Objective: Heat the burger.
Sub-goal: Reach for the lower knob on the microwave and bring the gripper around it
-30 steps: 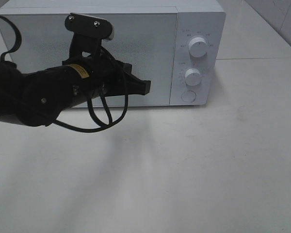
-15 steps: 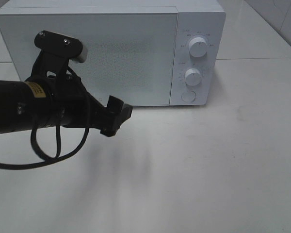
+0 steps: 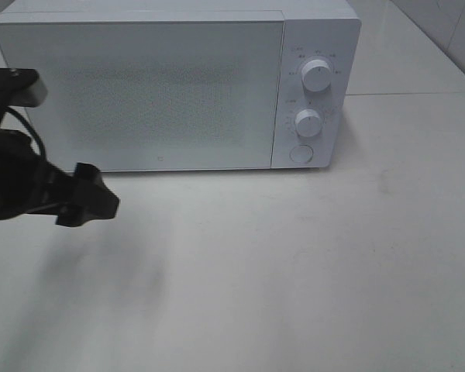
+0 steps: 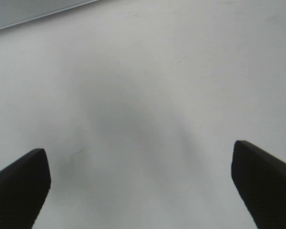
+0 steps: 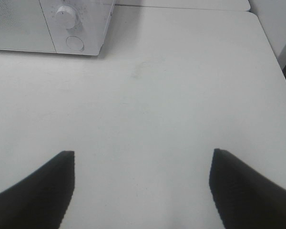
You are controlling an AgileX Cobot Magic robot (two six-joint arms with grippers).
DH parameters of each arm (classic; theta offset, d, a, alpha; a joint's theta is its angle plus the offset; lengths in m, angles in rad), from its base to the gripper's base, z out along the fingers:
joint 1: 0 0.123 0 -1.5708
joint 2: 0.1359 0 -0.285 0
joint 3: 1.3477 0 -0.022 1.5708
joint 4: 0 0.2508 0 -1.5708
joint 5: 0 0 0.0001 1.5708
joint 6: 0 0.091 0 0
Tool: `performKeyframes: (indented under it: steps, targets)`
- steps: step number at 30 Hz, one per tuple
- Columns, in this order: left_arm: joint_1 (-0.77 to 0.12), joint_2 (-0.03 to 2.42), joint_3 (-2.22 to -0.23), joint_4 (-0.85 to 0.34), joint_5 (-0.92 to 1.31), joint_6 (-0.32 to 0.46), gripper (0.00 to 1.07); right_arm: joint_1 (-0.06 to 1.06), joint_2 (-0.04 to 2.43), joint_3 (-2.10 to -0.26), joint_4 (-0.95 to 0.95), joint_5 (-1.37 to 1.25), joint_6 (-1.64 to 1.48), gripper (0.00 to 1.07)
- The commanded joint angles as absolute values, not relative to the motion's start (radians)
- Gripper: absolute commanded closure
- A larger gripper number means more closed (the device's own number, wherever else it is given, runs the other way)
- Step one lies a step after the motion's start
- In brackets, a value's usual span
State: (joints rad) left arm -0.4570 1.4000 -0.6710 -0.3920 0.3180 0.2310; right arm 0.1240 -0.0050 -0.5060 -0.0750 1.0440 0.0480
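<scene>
Two grippers, both empty: nearest, the right gripper (image 5: 143, 186) stands with its jaws wide apart over the bare table (image 3: 294, 263). At the left, the left gripper (image 4: 142, 191) hangs just as wide, holding nothing. Farther back, the microwave (image 3: 178, 85) has its door (image 3: 139, 93) shut. The burger shows in no view — probably inside, though the frosted panel hides it. The risk I see is wide jaws slipping on the lower knob (image 3: 308, 122) or overturning it — overheating the burger, or running an empty oven.

Microwave (image 3: 139, 85) at back of table (image 3: 294, 271), left pincer (image 3: 89, 203) before its left end
</scene>
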Motion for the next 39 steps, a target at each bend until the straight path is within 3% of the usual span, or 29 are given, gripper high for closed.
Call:
performKeyframes:
  steps: [1, 3, 7, 19, 32, 39]
  targets:
    - [-0.321, 1.333, -0.667, -0.389, 0.490, 0.220, 0.09, 0.118, -0.032, -0.507, -0.074, 1.037, 0.050, 0.32]
    - [-0.295, 1.320, -0.667, -0.388, 0.522, 0.220, 0.09, 0.118, -0.032, -0.507, -0.074, 1.037, 0.050, 0.32]
    - [-0.153, 1.227, -0.667, -0.369, 0.702, 0.220, 0.09, 0.118, -0.032, -0.507, -0.074, 1.037, 0.050, 0.32]
    - [0.025, 0.919, -0.667, -0.280, 0.972, 0.187, 0.09, 0.118, -0.032, -0.507, -0.074, 1.037, 0.050, 0.32]
    - [0.043, 0.560, -0.498, -0.127, 1.038, 0.042, 0.09, 0.118, -0.032, -0.507, -0.074, 1.037, 0.050, 0.32]
    - [0.043, 0.431, -0.498, -0.140, 1.038, 0.068, 0.09, 0.118, -0.032, -0.507, -0.074, 1.037, 0.050, 0.32]
